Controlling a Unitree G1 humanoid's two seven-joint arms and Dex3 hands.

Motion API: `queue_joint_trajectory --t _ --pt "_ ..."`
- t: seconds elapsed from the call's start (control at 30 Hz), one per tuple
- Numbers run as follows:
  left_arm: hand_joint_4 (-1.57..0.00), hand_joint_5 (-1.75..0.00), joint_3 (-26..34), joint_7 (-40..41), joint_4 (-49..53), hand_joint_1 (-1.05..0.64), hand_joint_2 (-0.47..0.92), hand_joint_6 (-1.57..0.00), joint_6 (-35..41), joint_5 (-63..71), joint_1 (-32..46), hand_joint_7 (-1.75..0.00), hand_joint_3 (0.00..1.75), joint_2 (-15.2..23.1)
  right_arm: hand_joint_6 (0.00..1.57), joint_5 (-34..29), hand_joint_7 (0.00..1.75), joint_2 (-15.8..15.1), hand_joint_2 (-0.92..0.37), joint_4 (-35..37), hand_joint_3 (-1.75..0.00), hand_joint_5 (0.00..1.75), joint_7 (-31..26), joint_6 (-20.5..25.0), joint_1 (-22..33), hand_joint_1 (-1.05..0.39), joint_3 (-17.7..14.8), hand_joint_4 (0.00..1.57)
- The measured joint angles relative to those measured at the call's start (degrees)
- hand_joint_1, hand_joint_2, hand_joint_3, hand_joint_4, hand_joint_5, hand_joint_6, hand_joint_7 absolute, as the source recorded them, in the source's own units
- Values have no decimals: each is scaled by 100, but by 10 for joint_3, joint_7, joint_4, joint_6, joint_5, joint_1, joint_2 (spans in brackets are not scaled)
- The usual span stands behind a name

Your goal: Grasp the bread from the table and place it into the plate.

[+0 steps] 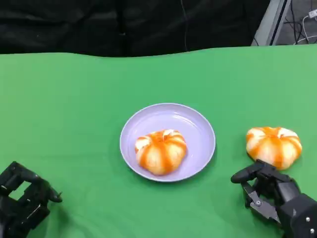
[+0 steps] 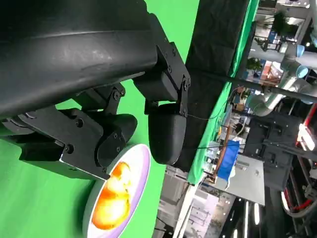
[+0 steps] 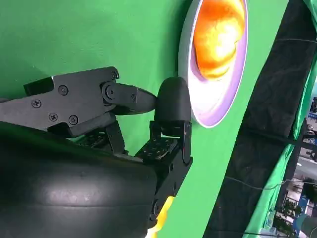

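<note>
A lilac plate [image 1: 198, 121] sits mid-table with one orange-and-white striped bread [image 1: 161, 151] in it. A second striped bread [image 1: 274, 145] lies on the green cloth to the plate's right. My right hand [image 1: 277, 198] is just in front of that bread, fingers closed, holding nothing, with fingertips close to its near side. At the lower left my left hand [image 1: 22, 201] hovers over the cloth, well apart from the plate and holding nothing. The left wrist view shows the left hand [image 2: 99, 99], plate [image 2: 141, 163] and bread [image 2: 111, 203]. The right wrist view shows the right hand [image 3: 109, 129], plate [image 3: 218, 109] and bread [image 3: 218, 37].
The green table [image 1: 74, 109] ends at a black curtain [image 1: 124, 25] along the far edge. Cables and a metal frame [image 1: 292, 22] stand beyond the far right corner. Open cloth lies between each hand and the plate.
</note>
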Motion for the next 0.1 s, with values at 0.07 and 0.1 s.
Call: queue_joint_trajectory --t 0.07,0.1 --pt "-86 -174 0 0 0 7 71 -79 0 0 0 -149 109 0 74 0 119 0 -92 0 -42 175 0 0 0 -30 0 67" --pt "-86 -173 0 0 0 7 71 -79 0 0 0 -148 108 0 74 0 119 0 -92 0 -42 175 0 0 0 -30 0 67"
